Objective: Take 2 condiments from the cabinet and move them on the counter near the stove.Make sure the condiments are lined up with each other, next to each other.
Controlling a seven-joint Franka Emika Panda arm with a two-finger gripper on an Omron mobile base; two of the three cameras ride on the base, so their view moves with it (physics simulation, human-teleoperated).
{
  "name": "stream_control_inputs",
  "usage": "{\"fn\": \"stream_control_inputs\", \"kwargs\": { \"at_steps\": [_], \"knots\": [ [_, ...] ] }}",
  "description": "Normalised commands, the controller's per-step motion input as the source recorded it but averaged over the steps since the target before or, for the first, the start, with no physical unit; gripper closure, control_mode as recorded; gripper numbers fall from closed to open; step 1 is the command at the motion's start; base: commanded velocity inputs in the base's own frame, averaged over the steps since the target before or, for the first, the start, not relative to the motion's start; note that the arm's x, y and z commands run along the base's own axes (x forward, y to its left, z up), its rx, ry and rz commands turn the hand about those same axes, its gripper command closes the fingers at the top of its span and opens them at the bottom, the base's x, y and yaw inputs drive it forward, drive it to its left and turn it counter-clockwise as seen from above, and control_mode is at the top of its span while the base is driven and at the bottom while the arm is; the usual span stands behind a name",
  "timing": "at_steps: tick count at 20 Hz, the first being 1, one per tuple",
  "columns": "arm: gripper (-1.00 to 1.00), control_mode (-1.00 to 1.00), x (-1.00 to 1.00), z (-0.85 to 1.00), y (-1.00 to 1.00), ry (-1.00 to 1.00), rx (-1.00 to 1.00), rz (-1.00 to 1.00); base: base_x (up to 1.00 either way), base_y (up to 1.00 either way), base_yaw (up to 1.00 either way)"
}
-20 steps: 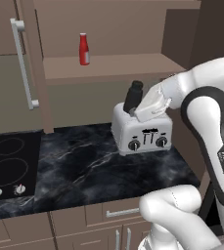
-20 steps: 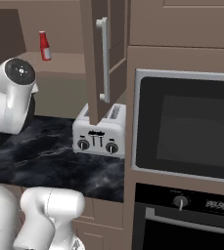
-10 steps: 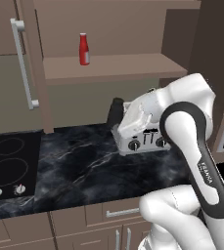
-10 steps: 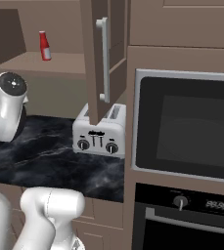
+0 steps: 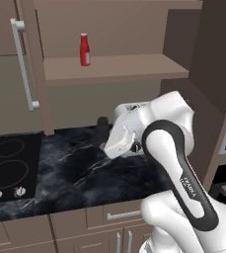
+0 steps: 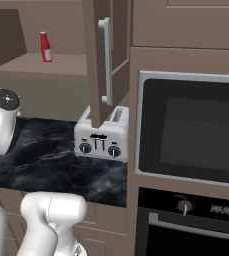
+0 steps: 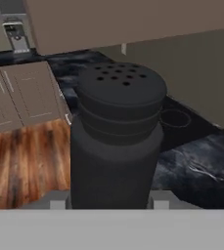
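A: How would the dark shaker handle?

B: Judged rigid, light and smooth; best gripped across its body, below the cap.

A: State of the claw?

B: Narrowly parted, it was clamped on that shaker over the worktop. The red bottle stood farther back on the cabinet shelf.

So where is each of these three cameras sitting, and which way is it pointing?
Left base view: behind the arm to its left, looking over the counter, stove and red bottle; the white arm rises at lower right.
Right base view: behind to its right, facing the toaster and oven; arm at lower left.
Hand view: on the hand, looking along it at the dark shaker it grips.
Both base views share bottle, shelf and counter.
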Motion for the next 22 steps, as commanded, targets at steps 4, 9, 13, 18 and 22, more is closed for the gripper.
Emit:
{"fn": "stream_control_inputs", "kwargs": {
  "at_steps": [4,9,13,18,22],
  "knots": [
    [1.0,-1.0,0.01,-0.31,0.21,0.05,0.0,0.06,0.0,0.0,0.0],
    [1.0,-1.0,0.11,-0.26,0.12,0.07,0.0,0.04,0.0,0.0,0.0],
    [1.0,-1.0,0.27,-0.22,0.11,0.08,-0.02,0.01,0.0,0.0,0.0],
    [1.0,-1.0,0.37,-0.21,0.11,0.06,-0.04,0.0,0.0,0.0,0.0],
    [1.0,-1.0,0.41,-0.27,0.11,0.03,-0.04,0.0,0.0,0.0,0.0]
  ]
}}
